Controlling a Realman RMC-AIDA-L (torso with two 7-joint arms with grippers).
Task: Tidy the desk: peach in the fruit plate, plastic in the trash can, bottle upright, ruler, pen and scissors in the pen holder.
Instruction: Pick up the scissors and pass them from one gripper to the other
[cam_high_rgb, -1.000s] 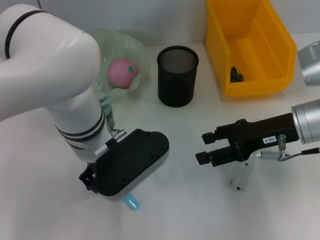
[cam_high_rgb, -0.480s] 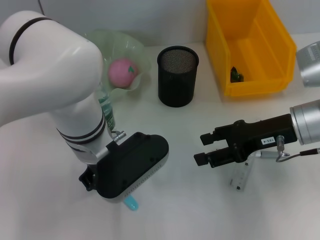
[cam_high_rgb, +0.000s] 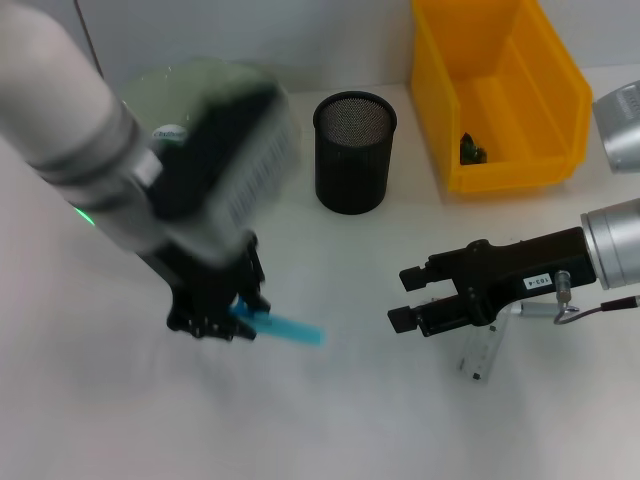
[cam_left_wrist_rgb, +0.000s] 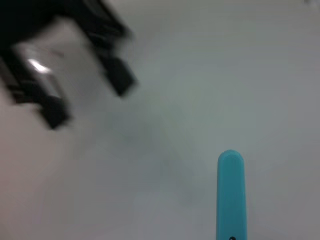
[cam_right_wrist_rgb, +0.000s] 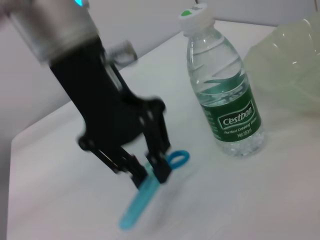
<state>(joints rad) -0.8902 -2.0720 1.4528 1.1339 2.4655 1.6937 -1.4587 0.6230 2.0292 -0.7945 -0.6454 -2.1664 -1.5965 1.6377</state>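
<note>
Scissors (cam_high_rgb: 285, 328), teal-handled, hang clamped in the left gripper (cam_high_rgb: 222, 318) just above the table, probably blades sheathed, lifted for carrying toward the mesh pen holder (cam_high_rgb: 355, 152). Right gripper (cam_high_rgb: 415, 297) waits open, clear of the ruler (cam_high_rgb: 483, 352).

A white desk (cam_high_rgb: 340, 420) fills the head view. On it stand a black mesh pen holder (cam_high_rgb: 355, 152) at upper centre and a yellow bin (cam_high_rgb: 500, 95) at upper right. A clear ruler (cam_high_rgb: 482, 355) lies lower right. An upright water bottle (cam_right_wrist_rgb: 222, 95) stands in the right wrist view.
</note>
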